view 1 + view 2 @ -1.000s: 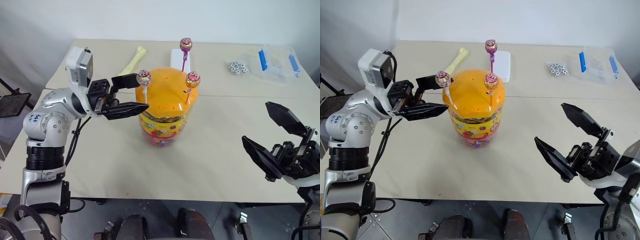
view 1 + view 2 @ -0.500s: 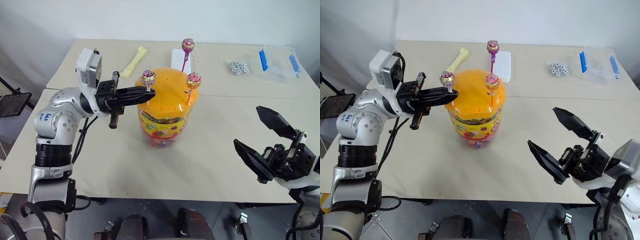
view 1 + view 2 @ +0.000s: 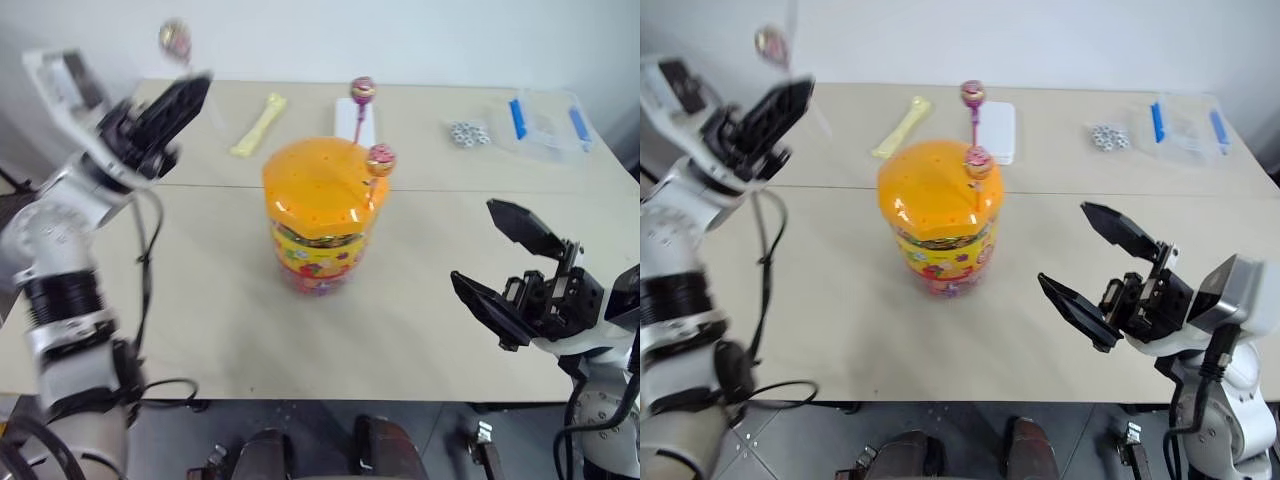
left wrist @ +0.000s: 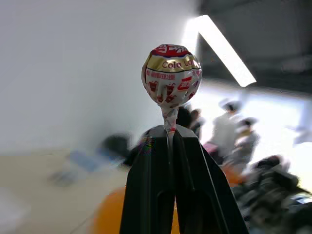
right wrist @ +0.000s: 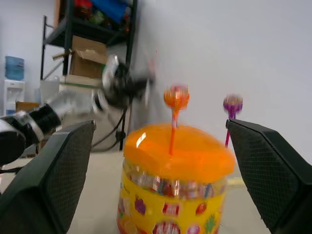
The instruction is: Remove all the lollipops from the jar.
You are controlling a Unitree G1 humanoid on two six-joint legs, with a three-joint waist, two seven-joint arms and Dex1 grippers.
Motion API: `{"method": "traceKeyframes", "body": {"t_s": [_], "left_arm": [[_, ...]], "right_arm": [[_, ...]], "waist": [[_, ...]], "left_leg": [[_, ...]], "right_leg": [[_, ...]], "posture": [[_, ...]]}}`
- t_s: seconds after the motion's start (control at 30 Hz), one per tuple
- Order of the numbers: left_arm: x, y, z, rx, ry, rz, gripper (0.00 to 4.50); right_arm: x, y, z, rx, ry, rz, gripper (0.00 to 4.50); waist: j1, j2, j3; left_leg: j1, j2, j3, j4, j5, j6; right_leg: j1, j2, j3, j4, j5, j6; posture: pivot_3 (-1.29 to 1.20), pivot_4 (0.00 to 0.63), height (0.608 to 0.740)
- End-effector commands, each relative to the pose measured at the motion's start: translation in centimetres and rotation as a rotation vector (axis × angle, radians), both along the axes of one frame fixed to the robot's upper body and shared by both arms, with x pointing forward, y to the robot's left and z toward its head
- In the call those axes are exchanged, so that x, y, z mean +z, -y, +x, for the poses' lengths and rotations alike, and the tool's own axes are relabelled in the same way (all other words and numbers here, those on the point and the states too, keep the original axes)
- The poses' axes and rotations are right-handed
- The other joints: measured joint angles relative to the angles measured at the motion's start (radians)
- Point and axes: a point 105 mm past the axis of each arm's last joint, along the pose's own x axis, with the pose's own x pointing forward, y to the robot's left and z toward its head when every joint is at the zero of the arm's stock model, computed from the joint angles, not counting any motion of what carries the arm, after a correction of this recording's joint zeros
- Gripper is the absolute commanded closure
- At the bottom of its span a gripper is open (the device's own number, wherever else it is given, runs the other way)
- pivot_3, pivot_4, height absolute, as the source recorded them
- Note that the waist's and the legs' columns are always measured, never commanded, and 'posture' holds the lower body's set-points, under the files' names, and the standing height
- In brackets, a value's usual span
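The left gripper (image 4: 169, 134) grips one lollipop (image 4: 171, 70), clear of the jar (image 3: 322, 215). The right gripper (image 3: 510, 268) is wide open; two lollipops remain to pull.

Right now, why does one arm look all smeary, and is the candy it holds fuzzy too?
In the left eye view the left gripper and its lollipop are streaked with motion blur; in the left wrist view that lollipop is crisp while the room behind it is blurred.

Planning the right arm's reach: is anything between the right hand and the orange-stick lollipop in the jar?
Nothing visible. The open right hand faces the orange-stick lollipop on the jar across bare table.
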Motion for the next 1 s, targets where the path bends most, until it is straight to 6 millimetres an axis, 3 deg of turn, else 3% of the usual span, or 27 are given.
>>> {"method": "traceKeyframes", "body": {"t_s": [0.03,0.13,0.27,0.47,0.6,0.67,0.73,0.8,0.9,1.0], "left_arm": [[-4.9,-2.0,-1.6,0.117,-0.163,0.232,4.49],[-6.7,-2.8,-3.1,0.186,-0.292,0.303,4.49],[-9.3,-3.7,-4.6,0.245,-0.415,0.447,4.49],[-10.7,-3.4,-6.6,0.206,-0.482,0.528,2.94],[-10.7,-4.6,-7.4,0.201,-0.452,0.579,1.71],[-9.8,-4.4,-7.5,0.148,-0.352,0.556,1.14],[-7.1,-2.7,-7.2,0.071,-0.164,0.472,0.60],[-4.1,-0.1,-7.8,-0.064,0.007,0.411,0.60],[-0.6,2.3,-8.7,-0.193,0.158,0.264,0.60],[1.5,4.3,-8.9,-0.288,0.240,0.163,0.60]], "right_arm": [[-0.6,-0.5,-0.4,0.055,-0.024,-0.089,0.00],[-1.3,-0.3,0.0,0.052,-0.071,-0.166,0.00],[-1.9,0.2,0.8,0.049,-0.134,-0.228,0.00],[-2.8,0.9,2.8,-0.034,-0.247,-0.335,0.00],[-2.8,1.1,3.1,-0.037,-0.257,-0.345,0.00],[-2.7,1.4,3.4,-0.060,-0.253,-0.338,0.00],[-2.4,1.6,3.9,-0.080,-0.272,-0.294,0.00],[-1.8,1.4,4.2,-0.055,-0.273,-0.244,0.00],[-1.3,0.4,4.0,-0.007,-0.250,-0.233,0.00],[-0.8,-0.7,4.1,0.041,-0.222,-0.240,0.00]], "waist": [[-0.008,-0.005,0.003],[0.019,-0.015,0.006],[0.040,-0.015,0.005],[0.041,-0.013,0.006],[0.041,-0.013,0.006],[0.041,-0.013,0.006],[0.042,-0.013,0.006],[0.045,-0.013,0.006],[0.042,-0.013,0.006],[0.040,-0.013,0.006]], "left_leg": [[0.000,-0.001,0.000,-0.002,0.000,0.000],[-0.009,0.002,-0.004,0.004,-0.001,-0.002],[-0.017,0.001,-0.013,0.015,-0.004,0.001],[-0.016,0.000,-0.013,0.015,-0.003,0.001],[-0.017,0.001,-0.011,0.014,-0.003,0.000],[-0.017,0.001,-0.007,0.013,-0.003,0.000],[-0.017,0.001,-0.004,0.013,-0.003,0.000],[-0.017,0.001,-0.004,0.014,-0.003,0.000],[-0.018,0.001,-0.005,0.016,-0.003,0.000],[-0.017,0.001,-0.005,0.016,-0.003,0.000]], "right_leg": [[-0.001,0.000,-0.002,0.000,-0.001,-0.001],[-0.002,0.000,-0.007,0.000,-0.001,-0.002],[-0.003,-0.002,-0.006,-0.001,-0.001,-0.001],[-0.003,-0.001,-0.005,0.000,-0.001,-0.002],[-0.005,-0.001,-0.006,0.001,-0.001,-0.002],[-0.005,-0.001,-0.006,0.000,-0.001,-0.002],[-0.005,-0.001,-0.006,0.000,-0.001,-0.002],[-0.005,-0.001,-0.006,-0.001,-0.001,-0.002],[-0.005,-0.001,-0.007,0.000,-0.001,-0.002],[-0.005,-0.001,-0.007,0.002,-0.001,-0.002]], "posture": [[0.00,0.150,0.740],[0.00,0.150,0.740],[0.00,0.150,0.740],[0.00,0.150,0.740],[0.00,0.150,0.740],[0.00,0.150,0.740],[0.00,0.150,0.740],[0.00,0.150,0.740],[0.00,0.150,0.740],[0.00,0.150,0.740]]}}
